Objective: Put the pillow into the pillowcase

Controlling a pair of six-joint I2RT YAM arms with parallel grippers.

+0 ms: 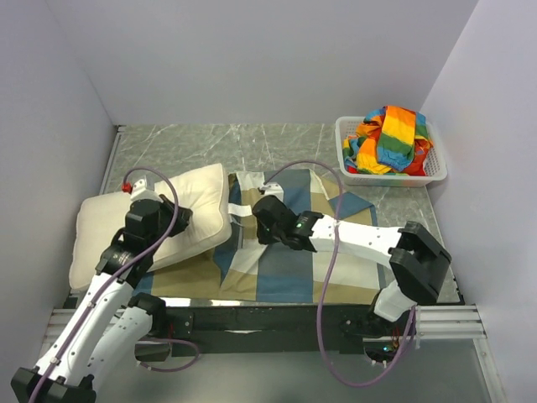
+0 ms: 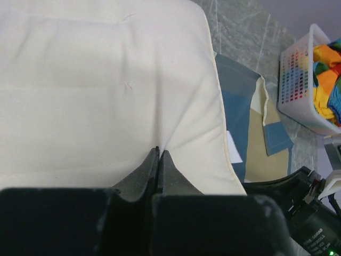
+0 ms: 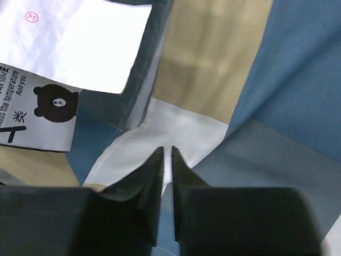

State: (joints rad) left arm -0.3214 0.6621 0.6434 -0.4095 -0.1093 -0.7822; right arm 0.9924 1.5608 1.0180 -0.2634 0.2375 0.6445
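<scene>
Overhead, the pillow (image 1: 197, 201) lies left, overlapping the pillowcase (image 1: 277, 277). Only the left wrist view shows the left gripper (image 2: 159, 154) pinching puckered pillow fabric. Only the right wrist view shows the right gripper (image 3: 166, 152) slightly open above a white pillowcase patch near a bear label (image 3: 45, 109).

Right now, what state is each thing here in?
pillow: right end held up by the left gripper, outside the pillowcase.
pillowcase: spread out, rumpled.
left gripper: shut on the pillow.
right gripper: slightly open above the pillowcase, empty.
basket: holding crumpled striped cloth.
</scene>
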